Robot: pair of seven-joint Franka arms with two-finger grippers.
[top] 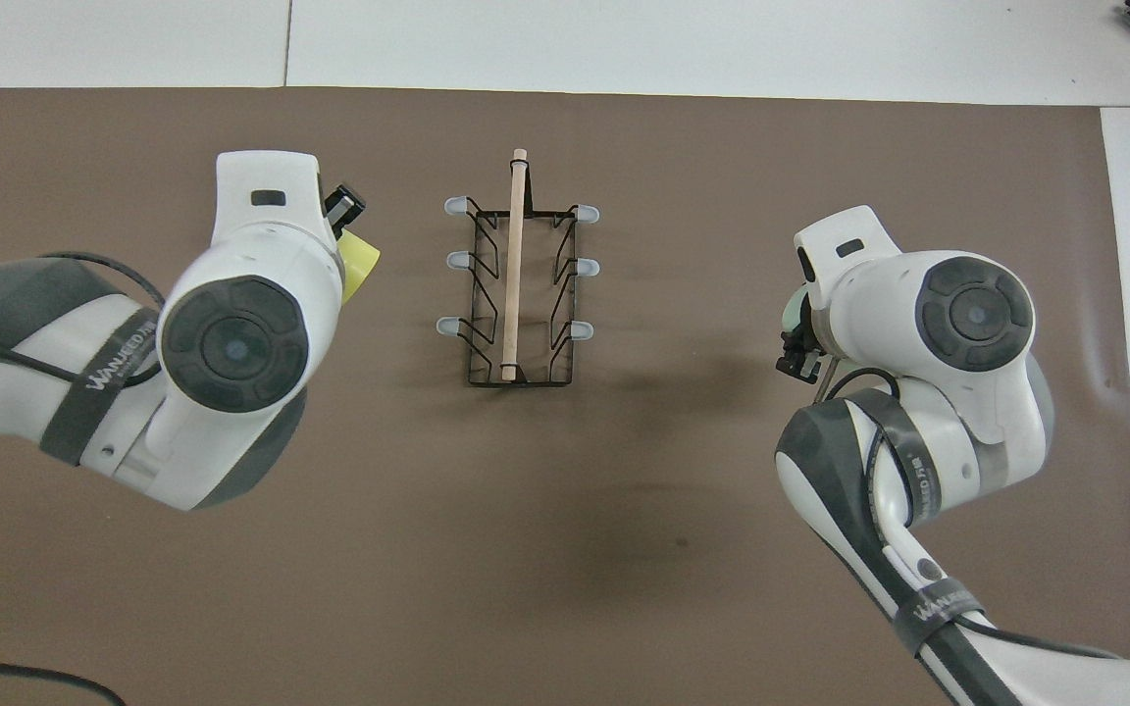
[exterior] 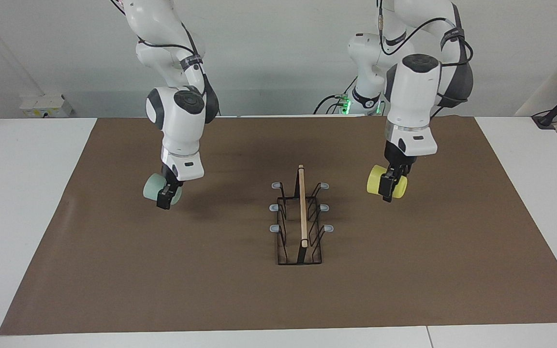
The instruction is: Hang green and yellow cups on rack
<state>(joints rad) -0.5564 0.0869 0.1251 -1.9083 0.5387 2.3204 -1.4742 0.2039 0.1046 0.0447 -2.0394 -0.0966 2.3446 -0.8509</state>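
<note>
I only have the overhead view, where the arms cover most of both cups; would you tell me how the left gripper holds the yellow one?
Observer: The left gripper is shut on the yellow cup, which lies on its side in the air.
Operator: And the other one?
Observer: The right gripper is shut on the green cup, also sideways, above the mat.
Operator: Anything hung yet?
Observer: No, all six prongs of the rack are bare.

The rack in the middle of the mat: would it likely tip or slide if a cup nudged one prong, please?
The rack looks like thin wire with a slim wooden bar, so probably light and apt to slide. Its narrow base suggests a sideways push could tip it.
</note>
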